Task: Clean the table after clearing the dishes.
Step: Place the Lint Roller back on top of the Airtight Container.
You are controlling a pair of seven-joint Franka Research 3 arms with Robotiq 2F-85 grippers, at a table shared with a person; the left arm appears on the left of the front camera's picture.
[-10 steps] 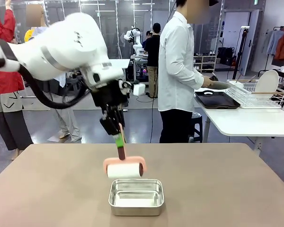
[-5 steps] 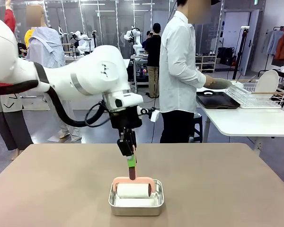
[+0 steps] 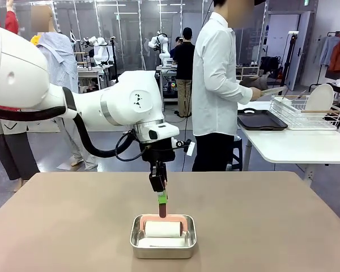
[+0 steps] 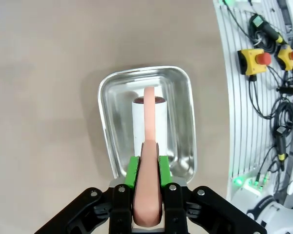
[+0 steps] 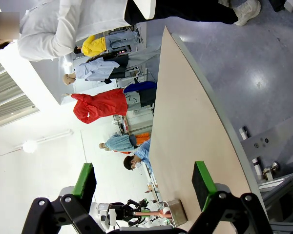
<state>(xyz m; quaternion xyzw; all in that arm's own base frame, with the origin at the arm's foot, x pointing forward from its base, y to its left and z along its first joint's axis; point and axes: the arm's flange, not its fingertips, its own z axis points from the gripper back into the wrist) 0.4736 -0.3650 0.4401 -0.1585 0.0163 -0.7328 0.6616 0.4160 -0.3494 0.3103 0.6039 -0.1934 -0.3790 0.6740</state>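
My left gripper (image 3: pixel 161 198) is shut on the pink handle of a lint roller (image 3: pixel 164 228), whose white roll sits inside a small steel pan (image 3: pixel 161 248) on the brown table (image 3: pixel 272 226). From the left wrist, the green pads (image 4: pixel 133 169) clamp the pink handle (image 4: pixel 149 185), and the roll (image 4: pixel 149 119) lies along the pan (image 4: pixel 185 122). My right gripper (image 5: pixel 144 181) is open with nothing between its fingers, off the table's (image 5: pixel 195 126) end. On the white side table, a white plate (image 3: pixel 319 97) stands in a wire rack and a dark tray (image 3: pixel 260 119) lies flat.
A person in a white shirt (image 3: pixel 215 73) stands between the two tables, hands raised toward the rack (image 3: pixel 297 113). Beside the pan in the left wrist view is the robot base with cables and red stop buttons (image 4: pixel 259 58).
My left gripper carried the roller right and down, from above the pan's far edge into the pan. The person's hands rose from the tray toward the rack.
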